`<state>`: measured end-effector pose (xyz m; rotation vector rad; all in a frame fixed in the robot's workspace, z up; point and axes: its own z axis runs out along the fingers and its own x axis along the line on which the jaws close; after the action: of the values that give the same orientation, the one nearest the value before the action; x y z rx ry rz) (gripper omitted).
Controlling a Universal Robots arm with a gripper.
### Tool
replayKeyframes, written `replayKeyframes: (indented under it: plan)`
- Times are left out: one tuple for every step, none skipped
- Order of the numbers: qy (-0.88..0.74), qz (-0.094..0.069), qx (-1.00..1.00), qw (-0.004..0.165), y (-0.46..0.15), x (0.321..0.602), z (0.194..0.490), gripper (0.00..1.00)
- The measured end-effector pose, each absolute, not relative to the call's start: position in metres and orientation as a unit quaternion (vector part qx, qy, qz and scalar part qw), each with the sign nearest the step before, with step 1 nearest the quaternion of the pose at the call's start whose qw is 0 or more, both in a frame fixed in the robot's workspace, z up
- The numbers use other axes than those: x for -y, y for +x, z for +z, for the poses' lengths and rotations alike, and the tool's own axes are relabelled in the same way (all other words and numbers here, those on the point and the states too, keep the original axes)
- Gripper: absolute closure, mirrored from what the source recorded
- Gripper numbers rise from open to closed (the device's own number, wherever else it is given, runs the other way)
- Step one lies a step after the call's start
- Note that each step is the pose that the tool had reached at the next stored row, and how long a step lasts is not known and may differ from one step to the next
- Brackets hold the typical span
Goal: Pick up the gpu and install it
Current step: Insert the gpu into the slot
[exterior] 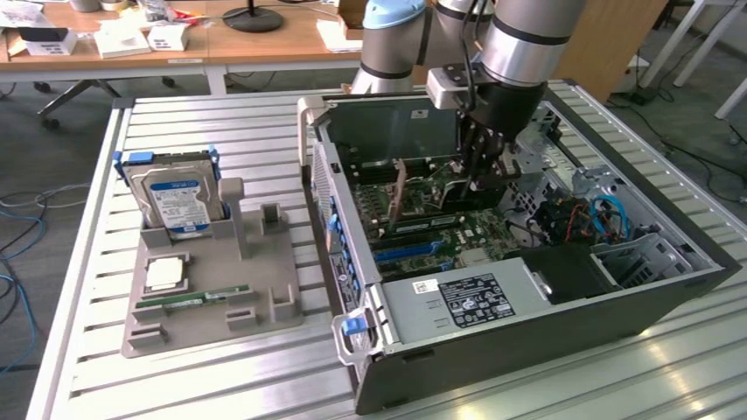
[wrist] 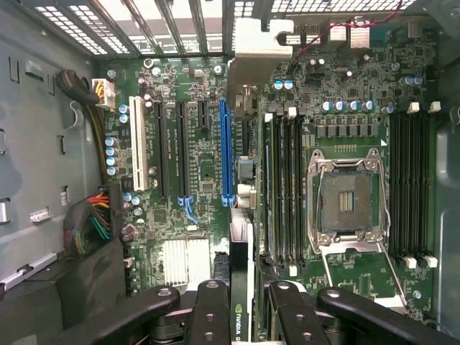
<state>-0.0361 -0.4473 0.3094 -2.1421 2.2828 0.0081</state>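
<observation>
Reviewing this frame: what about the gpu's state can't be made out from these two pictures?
1. Connector edge of the gpu: the wrist view sees the card edge-on, so its own body hides whether it meets the blue slot.
2. Same edge, exterior view: the gripper stands in front.
3. Its fan face: turned edge-on in the wrist view.
4. Label print on the hard drive: too small in the exterior view.

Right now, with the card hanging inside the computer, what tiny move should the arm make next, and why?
Probably a slight sideways nudge before lowering: the gripper grips the gpu edge-on above the motherboard, and the card's edge looks parallel to the long blue slot but a little off its line.
</observation>
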Motion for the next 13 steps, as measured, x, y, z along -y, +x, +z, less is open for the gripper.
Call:
replayKeyframes:
  plan:
    - [-0.684, 0.003, -0.729, 0.006, -0.0368, 0.4473, 0.3092, 0.74]
    - [-0.684, 0.003, -0.729, 0.006, -0.0378, 0.4473, 0.3091, 0.74]
    - [-0.684, 0.003, -0.729, 0.006, -0.0389, 0.4473, 0.309, 0.74]
    - [-0.684, 0.003, -0.729, 0.006, -0.04, 0.4472, 0.3089, 0.74]
    - [-0.684, 0.003, -0.729, 0.006, -0.0408, 0.4472, 0.3088, 0.74]
    - [-0.684, 0.003, -0.729, 0.006, -0.0415, 0.4472, 0.3087, 0.74]
    - [-0.684, 0.003, -0.729, 0.005, -0.0423, 0.4472, 0.3086, 0.74]
    - [-0.684, 0.003, -0.729, 0.005, -0.043, 0.4472, 0.3085, 0.74]
    - [-0.684, 0.003, -0.729, 0.005, -0.0438, 0.4472, 0.3085, 0.74]
    - [-0.684, 0.003, -0.729, 0.005, -0.0445, 0.4472, 0.3084, 0.74]
    - [-0.684, 0.002, -0.729, 0.005, -0.0452, 0.4472, 0.3083, 0.74]
    - [-0.684, 0.002, -0.729, 0.005, -0.0459, 0.4472, 0.3082, 0.74]
    - [-0.684, 0.002, -0.729, 0.005, -0.0465, 0.4472, 0.3081, 0.74]
